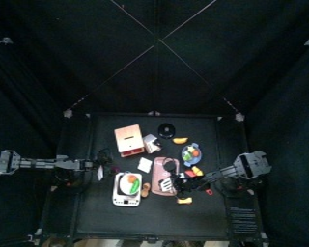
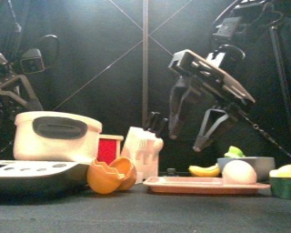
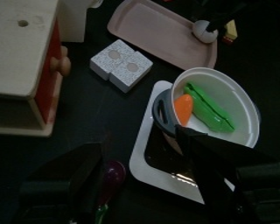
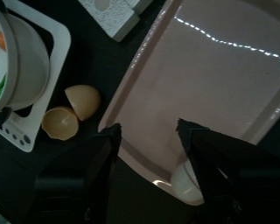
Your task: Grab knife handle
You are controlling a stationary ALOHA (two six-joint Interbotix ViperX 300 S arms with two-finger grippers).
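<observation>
**Left gripper** [image 3: 143, 164]: jaws apart, holding nothing. Hangs at the left side of the table, over the near corner of a white scale [image 3: 150, 156].
- On the scale, just ahead of the jaws: white bowl [image 3: 238, 94] holding an orange piece [image 3: 185, 106] and a green piece [image 3: 213, 107].
- Further ahead of the jaws: white box [image 3: 122, 63] with a patterned top, set beside a wooden block [image 3: 20, 66].

**Knife handle** [image 2: 152, 120]: dark, upright, rising from the white box in the front view.
- Well apart from the left gripper, beyond the scale.
- On the left-arm side of the right gripper, about level with its fingertips, near but not touching.
- Blade hidden.

**Eggshell halves** [image 4: 70, 111]: on the table beside the tray's long edge, off to one side of the right gripper's jaws.

**Right gripper** [image 2: 191, 138]: jaws spread wide, nothing between them. Hangs in the air above the pink tray [image 4: 213, 79], clear of its surface.
- White egg [image 4: 187, 181] on the tray, just beneath one jaw.
- Banana [image 2: 205, 170] on the table beyond the far end of the tray, well away from the fingertips.
</observation>
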